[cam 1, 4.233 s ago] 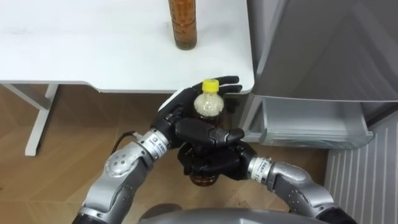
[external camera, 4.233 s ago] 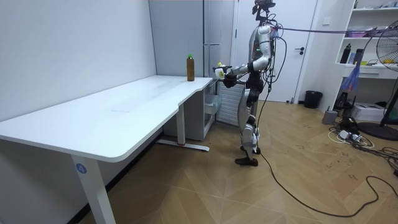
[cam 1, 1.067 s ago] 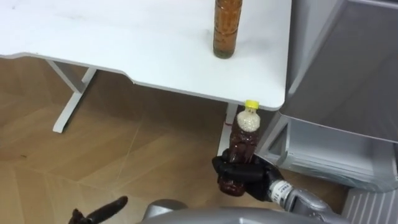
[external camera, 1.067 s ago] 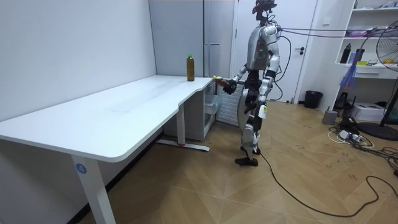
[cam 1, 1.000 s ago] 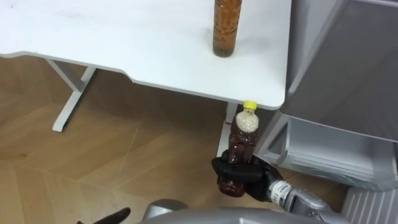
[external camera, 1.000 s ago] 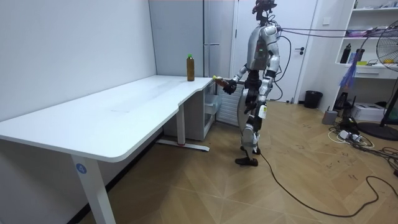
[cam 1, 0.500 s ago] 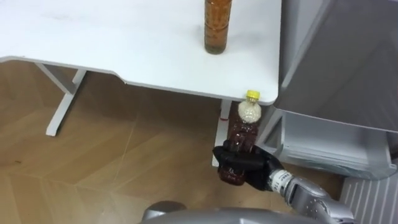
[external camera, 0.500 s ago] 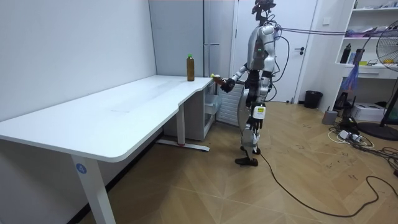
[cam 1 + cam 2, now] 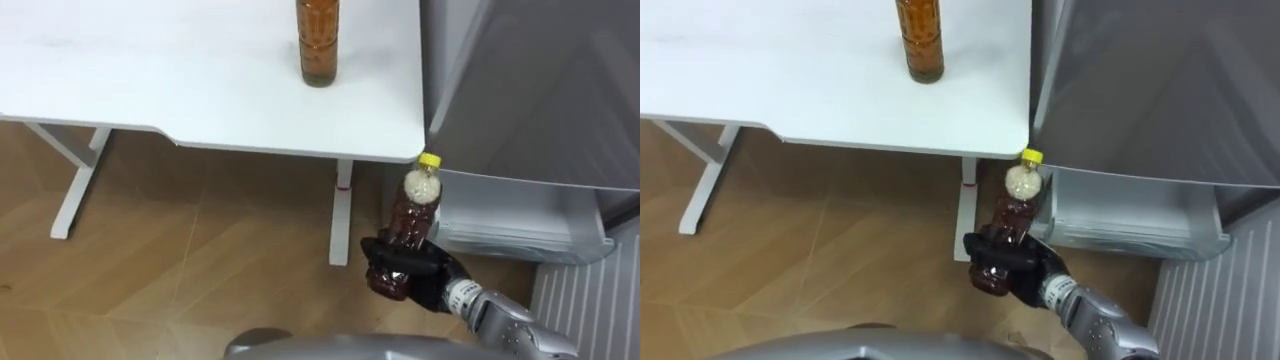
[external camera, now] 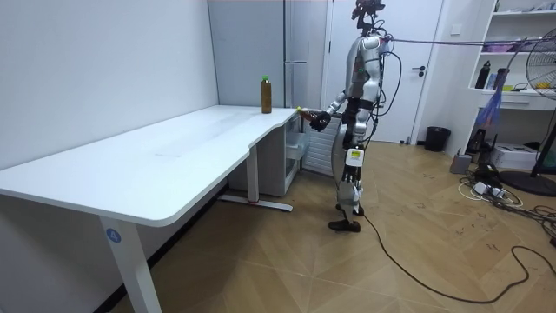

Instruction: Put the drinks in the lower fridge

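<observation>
An amber bottle (image 9: 319, 40) stands on the desk (image 9: 150, 80), near its right edge; below the desk's right corner the right hand (image 9: 432, 275) clasps a tilted yellow-capped bottle (image 9: 412, 215); a grey fridge (image 9: 540, 90) adjoins that edge.

The right robot hand (image 9: 402, 264) is black with jointed fingers, and a silver wrist cuff with a small white printed band joins it to a glossy grey forearm shell. In the room view the body is silver-grey with dark joints and a dark head unit. A small white tag marks the left robot hand (image 10: 354, 157), thin straps lead off from the shoulders, and a dark cable runs from the foot.
</observation>
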`<state>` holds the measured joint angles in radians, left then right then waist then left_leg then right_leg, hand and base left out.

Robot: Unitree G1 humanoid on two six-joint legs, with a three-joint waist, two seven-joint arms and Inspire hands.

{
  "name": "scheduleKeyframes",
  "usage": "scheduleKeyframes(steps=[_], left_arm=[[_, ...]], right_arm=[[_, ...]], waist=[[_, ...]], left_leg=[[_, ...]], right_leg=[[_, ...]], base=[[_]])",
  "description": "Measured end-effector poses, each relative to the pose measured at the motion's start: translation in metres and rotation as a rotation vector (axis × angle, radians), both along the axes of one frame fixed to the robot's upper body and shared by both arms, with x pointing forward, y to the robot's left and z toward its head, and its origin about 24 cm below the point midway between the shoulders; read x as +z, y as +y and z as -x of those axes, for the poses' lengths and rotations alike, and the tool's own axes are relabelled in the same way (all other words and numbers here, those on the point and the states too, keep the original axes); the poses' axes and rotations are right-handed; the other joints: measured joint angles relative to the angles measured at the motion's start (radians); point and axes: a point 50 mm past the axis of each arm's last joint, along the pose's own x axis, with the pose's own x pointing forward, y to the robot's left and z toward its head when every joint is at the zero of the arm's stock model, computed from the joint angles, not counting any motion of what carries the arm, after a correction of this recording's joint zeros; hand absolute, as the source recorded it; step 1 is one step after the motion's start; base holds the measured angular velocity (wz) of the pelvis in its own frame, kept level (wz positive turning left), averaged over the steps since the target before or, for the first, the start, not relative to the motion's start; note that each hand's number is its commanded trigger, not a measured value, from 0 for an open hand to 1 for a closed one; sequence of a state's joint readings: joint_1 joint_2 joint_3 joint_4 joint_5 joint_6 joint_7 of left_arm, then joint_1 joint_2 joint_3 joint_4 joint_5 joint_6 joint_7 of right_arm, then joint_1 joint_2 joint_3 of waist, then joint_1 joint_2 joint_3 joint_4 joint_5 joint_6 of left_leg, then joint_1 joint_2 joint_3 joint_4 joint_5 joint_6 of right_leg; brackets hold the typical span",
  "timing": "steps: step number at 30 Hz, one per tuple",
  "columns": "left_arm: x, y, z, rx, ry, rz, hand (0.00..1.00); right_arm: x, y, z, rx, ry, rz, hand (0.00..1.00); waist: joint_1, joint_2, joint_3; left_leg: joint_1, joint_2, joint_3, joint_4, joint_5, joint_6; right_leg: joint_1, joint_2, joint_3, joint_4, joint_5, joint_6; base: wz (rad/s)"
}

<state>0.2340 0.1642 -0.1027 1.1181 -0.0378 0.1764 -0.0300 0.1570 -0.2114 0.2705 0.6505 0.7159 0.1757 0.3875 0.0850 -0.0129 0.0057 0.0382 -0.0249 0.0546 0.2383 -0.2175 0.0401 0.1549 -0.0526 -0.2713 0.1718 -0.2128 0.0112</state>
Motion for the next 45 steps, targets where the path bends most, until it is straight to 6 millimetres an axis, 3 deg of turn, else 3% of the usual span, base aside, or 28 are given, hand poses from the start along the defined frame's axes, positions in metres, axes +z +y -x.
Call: scheduleKeyframes(steps=[3,11,21,28,33,45], left_arm=[[0.0,0.0,-0.001,-0.01,0.001,-0.004,0.0],[0.0,0.0,0.0,-0.008,0.001,-0.006,0.0],[0.0,0.0,0.008,-0.001,0.02,-0.007,0.0],[0.0,-0.002,0.019,0.012,0.058,-0.009,0.0],[0.0,-0.006,0.019,0.01,0.052,0.018,0.0],[-0.001,-0.011,0.017,0.025,0.031,0.051,0.0]], right_arm=[[-0.003,-0.002,0.003,-0.014,0.025,0.024,1.0],[-0.006,-0.012,0.004,-0.1,0.07,0.131,1.0],[-0.011,-0.028,0.006,-0.345,0.153,0.185,1.0],[-0.013,-0.032,0.011,-0.564,0.231,0.071,1.0],[-0.011,-0.032,0.008,-0.718,0.252,-0.057,1.0],[-0.005,-0.042,0.0,-0.935,0.208,-0.196,1.0]], waist=[[-0.001,0.001,-0.0001],[-0.019,0.014,0.0002],[-0.059,0.023,0.003],[-0.067,0.032,0.0046],[-0.052,0.046,-0.0028],[-0.048,0.043,0.0]], left_leg=[[0.006,-0.001,0.001,-0.001,0.0,0.001],[0.01,-0.001,0.011,-0.001,-0.001,0.002],[0.019,-0.002,0.021,-0.002,-0.002,0.006],[0.024,-0.001,0.023,-0.002,-0.003,0.005],[0.027,-0.004,0.026,-0.002,-0.002,0.006],[0.044,-0.005,0.026,-0.012,-0.002,0.006]], right_leg=[[0.004,0.003,0.026,-0.002,0.002,0.0],[0.004,0.002,0.036,-0.001,0.007,0.002],[0.009,0.001,0.044,0.0,0.01,0.005],[0.005,0.002,0.048,0.001,0.009,0.005],[0.004,0.002,0.059,-0.001,0.009,0.005],[0.013,0.002,0.072,-0.004,0.002,0.007]], base=[[-0.05],[-0.04],[-0.03],[-0.01],[-0.02],[-0.01]])
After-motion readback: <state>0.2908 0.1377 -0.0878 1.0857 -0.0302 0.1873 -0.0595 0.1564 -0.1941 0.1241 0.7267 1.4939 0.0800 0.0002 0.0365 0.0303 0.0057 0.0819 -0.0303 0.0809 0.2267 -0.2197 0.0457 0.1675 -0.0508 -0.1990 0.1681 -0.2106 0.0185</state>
